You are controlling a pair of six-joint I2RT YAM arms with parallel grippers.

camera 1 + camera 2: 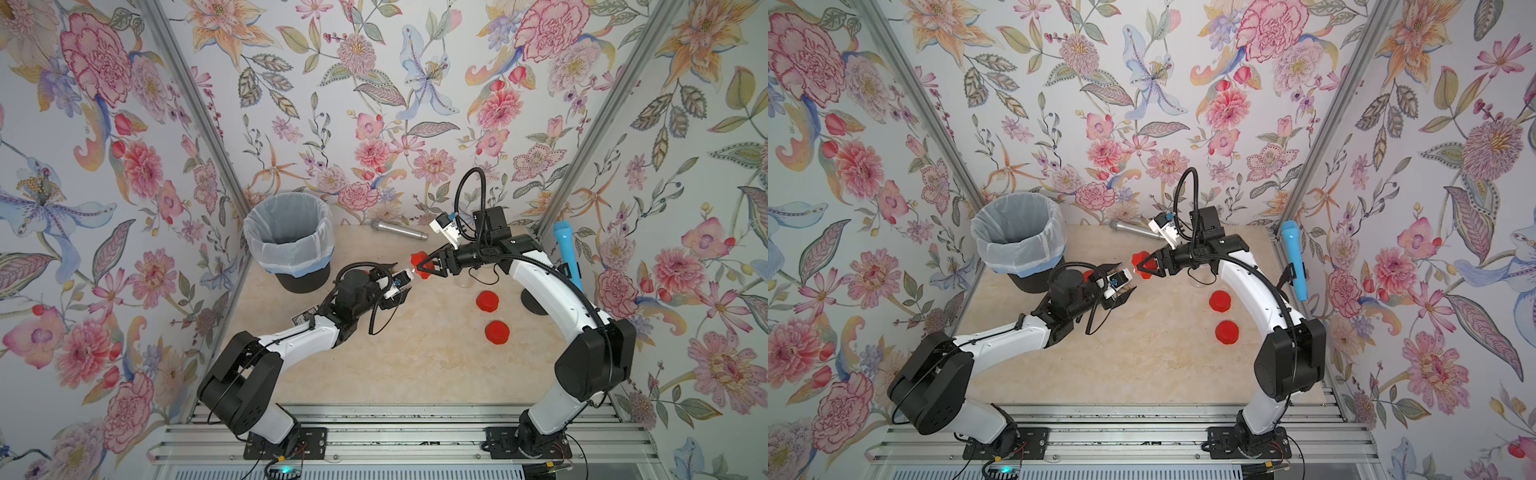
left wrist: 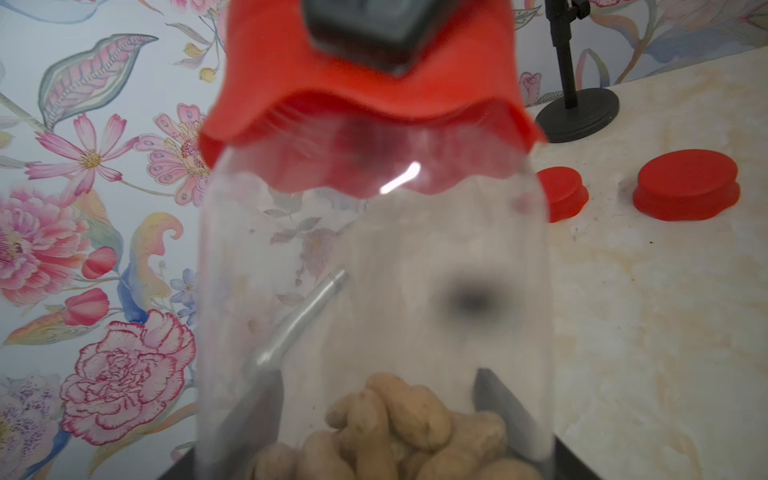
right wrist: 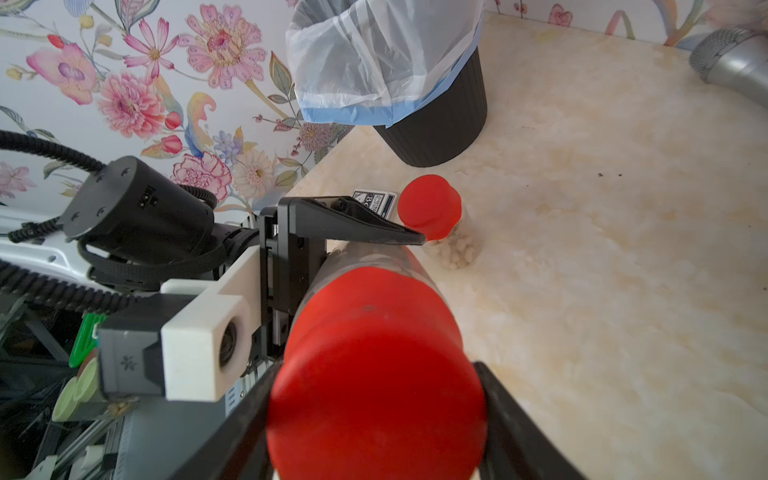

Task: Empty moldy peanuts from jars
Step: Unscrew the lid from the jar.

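A clear jar with a red lid is held above the table between my two arms. My left gripper is shut on the jar's body, and moldy peanuts are heaped at that end. My right gripper is shut on the lid, one finger on each side. In both top views the grippers meet at the lid near the table's middle. Another lidded jar with peanuts stands behind my left gripper.
A black bin lined with a white bag stands at the back left. Two loose red lids lie under my right arm. A silver microphone lies at the back wall. A blue microphone on a stand is at the right.
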